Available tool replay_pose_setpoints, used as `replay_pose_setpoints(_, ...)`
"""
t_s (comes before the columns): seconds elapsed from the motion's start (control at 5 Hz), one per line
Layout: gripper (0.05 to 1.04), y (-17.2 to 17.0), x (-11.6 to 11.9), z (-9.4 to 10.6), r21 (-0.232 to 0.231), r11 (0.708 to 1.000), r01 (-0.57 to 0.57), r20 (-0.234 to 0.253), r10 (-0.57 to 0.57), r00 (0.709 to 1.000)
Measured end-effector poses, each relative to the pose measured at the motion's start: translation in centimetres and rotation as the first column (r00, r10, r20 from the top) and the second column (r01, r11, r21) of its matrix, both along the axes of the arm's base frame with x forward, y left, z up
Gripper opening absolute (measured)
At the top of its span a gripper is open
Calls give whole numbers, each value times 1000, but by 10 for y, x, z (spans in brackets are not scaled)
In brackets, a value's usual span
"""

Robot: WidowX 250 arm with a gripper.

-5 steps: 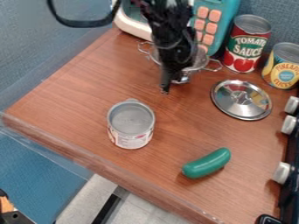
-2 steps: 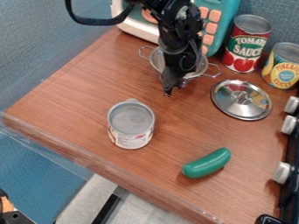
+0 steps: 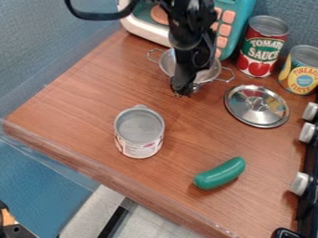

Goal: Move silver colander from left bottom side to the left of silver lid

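Tabletop [image 3: 81, 102], brown wood grain, is bordered by blue walls. Turquoise-and-white toy microwave [image 3: 146, 25] is set at the back edge. Black arm [image 3: 189, 30] is seen hanging from the top, gripper [image 3: 181, 89] pointed down at the colander's near side; whether the jaws are clenched or released cannot be told. Silver colander [image 3: 166, 62] is placed upper middle, in front of the microwave, partly covered by the arm, up and left of the silver lid. Red-and-white can [image 3: 255, 53] is stood at the back right. Silver lid [image 3: 248, 111] is laid flat, knob up. Label-wrapped can [image 3: 139, 130] is stood left of center. Yellow can [image 3: 301, 76] is cut by the right edge. Green cucumber [image 3: 220, 173] is laid lower right.
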State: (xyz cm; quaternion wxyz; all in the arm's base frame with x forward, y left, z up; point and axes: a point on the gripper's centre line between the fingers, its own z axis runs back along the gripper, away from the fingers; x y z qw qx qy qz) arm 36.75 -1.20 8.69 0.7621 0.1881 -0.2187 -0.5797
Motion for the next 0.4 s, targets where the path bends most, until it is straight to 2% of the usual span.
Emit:
replay_pose_setpoints(0.2, 1003, 12, -2, 26, -14, 1000, -18, 54, 19, 998)
replay_pose_setpoints(0.4, 999, 13, -2, 27, -14, 1000, -18, 55, 19, 998)
